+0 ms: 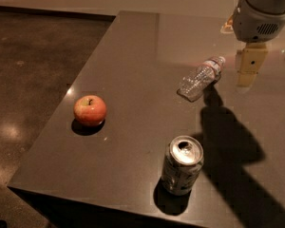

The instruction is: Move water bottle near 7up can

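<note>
The water bottle (201, 78) lies on its side, with the 7up can (182, 166) upright well apart from it. The gripper (250, 70) hovers beside the bottle's cap, and I cannot tell its spread.

My gripper (249, 71), high at the right of view, is a pale tan block with one dark dot, under a rounded grey-white wrist (260, 14) with vent slits.
</note>
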`<action>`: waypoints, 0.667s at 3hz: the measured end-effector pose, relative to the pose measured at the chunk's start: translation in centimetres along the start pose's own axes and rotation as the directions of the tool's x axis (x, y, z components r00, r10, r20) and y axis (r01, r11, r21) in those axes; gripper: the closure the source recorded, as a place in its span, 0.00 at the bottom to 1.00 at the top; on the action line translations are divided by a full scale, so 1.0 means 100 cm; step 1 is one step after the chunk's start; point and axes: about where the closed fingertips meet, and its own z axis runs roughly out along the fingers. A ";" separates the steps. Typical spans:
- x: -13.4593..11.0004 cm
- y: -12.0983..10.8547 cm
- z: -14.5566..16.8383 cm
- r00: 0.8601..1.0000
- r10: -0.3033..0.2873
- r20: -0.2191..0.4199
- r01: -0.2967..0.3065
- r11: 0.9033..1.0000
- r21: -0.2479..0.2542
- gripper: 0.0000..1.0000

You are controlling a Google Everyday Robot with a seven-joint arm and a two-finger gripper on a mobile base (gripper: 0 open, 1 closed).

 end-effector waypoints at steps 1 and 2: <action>0.008 -0.023 0.012 0.994 -0.108 0.002 0.108 0.994 -0.028 0.00; 0.015 -0.040 0.030 0.981 -0.193 0.034 0.194 0.980 -0.042 0.00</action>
